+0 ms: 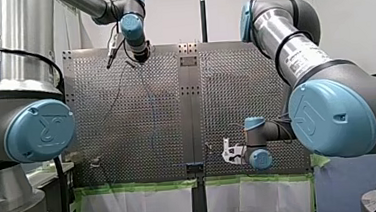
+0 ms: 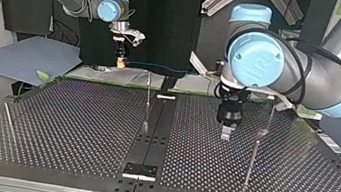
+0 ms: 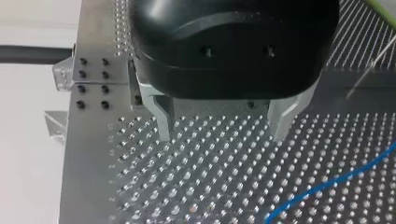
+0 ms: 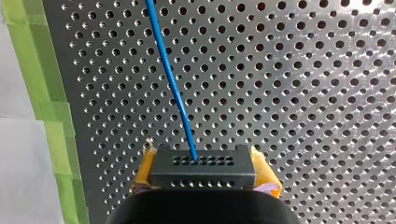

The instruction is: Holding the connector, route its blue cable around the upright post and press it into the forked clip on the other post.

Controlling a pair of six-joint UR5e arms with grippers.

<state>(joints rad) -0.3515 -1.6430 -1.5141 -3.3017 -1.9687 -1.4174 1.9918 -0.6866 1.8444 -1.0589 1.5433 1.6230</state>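
I am pinching the connector [image 4: 204,169] with my right gripper [image 4: 203,162]; its yellow pads [image 4: 144,171] are pressing on the two short ends of the black block, whose rows of small holes are facing ahead; the blue cable [image 4: 172,81] is leaving the middle of the upper row and running straight ahead of the fingers, above the perforated table [image 4: 303,93]; a strip of green tape [image 4: 44,98] is lying along the table's edge beside it. In the top view this gripper is hanging at the left, raised above the table's far edge, and the cable is leading off from it toward the middle as a thin dark line. My left gripper [image 3: 222,135] is holding nothing; its metal fingers [image 3: 163,119] are standing spread well apart, pointing down at the bare holes, with only table between them; a stretch of the blue cable is lying on the plate ahead of them and off to one side, not touching either finger. In the top view this gripper is hovering low over the table at the right of the centre strip; one thin upright post [image 2: 148,98] is standing near the strip, and another post [image 2: 252,160] is standing nearer the camera, just to the view's right of the gripper; I cannot tell which post is carrying the forked clip; the cable is touching neither of these posts as far as I can see.
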